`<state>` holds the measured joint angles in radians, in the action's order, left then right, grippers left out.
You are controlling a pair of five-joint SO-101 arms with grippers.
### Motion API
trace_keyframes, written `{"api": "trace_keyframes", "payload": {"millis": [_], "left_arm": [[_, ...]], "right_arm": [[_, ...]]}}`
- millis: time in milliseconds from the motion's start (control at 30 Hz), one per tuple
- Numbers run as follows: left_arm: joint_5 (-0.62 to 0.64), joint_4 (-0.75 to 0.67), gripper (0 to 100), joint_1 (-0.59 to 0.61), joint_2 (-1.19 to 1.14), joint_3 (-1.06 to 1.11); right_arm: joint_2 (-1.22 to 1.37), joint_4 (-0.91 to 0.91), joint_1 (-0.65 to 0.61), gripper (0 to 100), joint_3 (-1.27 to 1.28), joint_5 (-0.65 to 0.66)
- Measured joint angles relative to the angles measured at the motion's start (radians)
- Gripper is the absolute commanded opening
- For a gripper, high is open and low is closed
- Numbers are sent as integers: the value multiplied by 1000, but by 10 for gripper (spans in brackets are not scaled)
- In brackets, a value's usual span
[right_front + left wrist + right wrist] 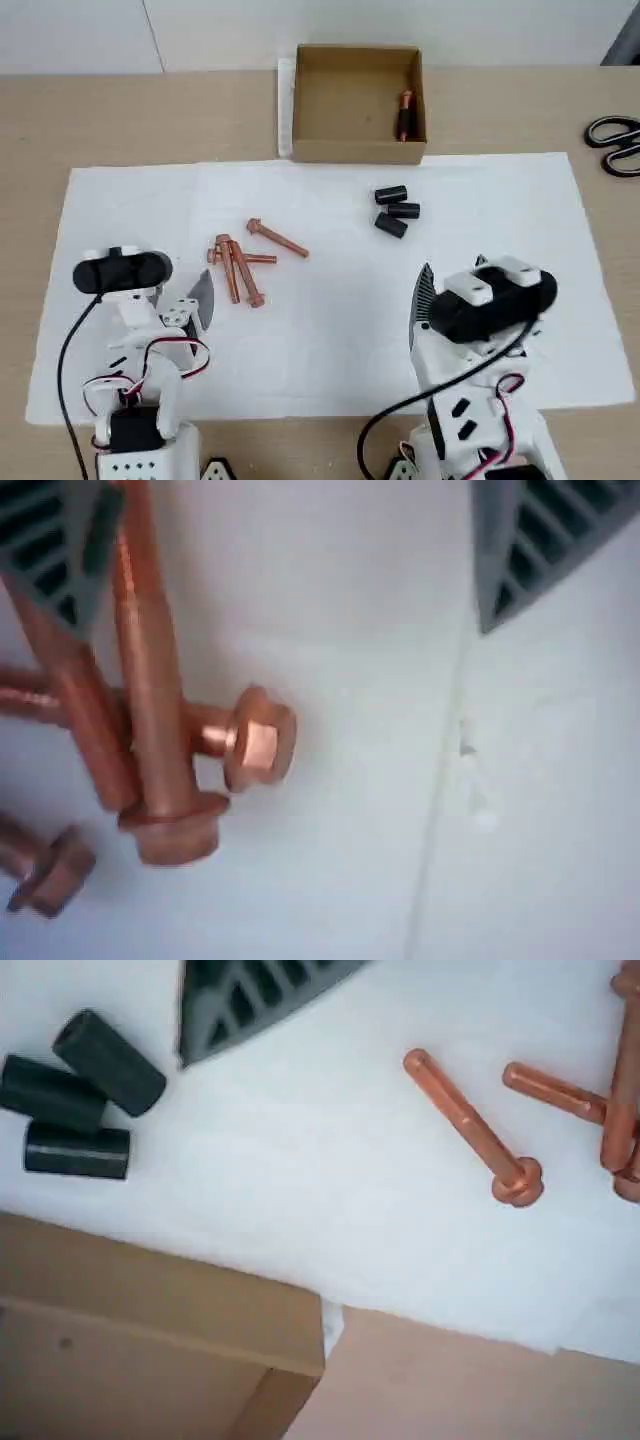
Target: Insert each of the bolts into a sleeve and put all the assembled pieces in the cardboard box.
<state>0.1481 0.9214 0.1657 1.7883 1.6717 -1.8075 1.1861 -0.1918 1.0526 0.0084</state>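
Several copper bolts (pixel 238 268) lie in a crossed heap on the white sheet, with one more bolt (pixel 277 238) a little to their right. Three black sleeves (pixel 395 211) lie grouped in front of the cardboard box (pixel 310 100). Inside the box rests one bolt in a sleeve (pixel 404 115). My left gripper (pixel 285 620) hovers open just left of and nearer than the heap, one finger (pixel 50 540) over two bolt shafts (pixel 150 680). My right gripper (pixel 440 285) is open and holds nothing, nearer than the sleeves (pixel 75 1100); one finger (pixel 250 1000) points toward them.
The white paper sheet (pixel 330 330) covers most of the wooden table. Black-handled scissors (pixel 615 140) lie at the far right edge. The box's front wall (pixel 150 1330) meets the sheet's far edge.
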Motion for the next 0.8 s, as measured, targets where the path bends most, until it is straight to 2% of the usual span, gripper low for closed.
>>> {"api": "trace_keyframes", "payload": {"millis": [600, 800], "left_arm": [[0, -5, 238, 0, 0, 5], [0, -5, 238, 0, 0, 5]], "right_arm": [[-2, 0, 0, 214, 5, 0], [-2, 77, 0, 214, 8, 0]]}}
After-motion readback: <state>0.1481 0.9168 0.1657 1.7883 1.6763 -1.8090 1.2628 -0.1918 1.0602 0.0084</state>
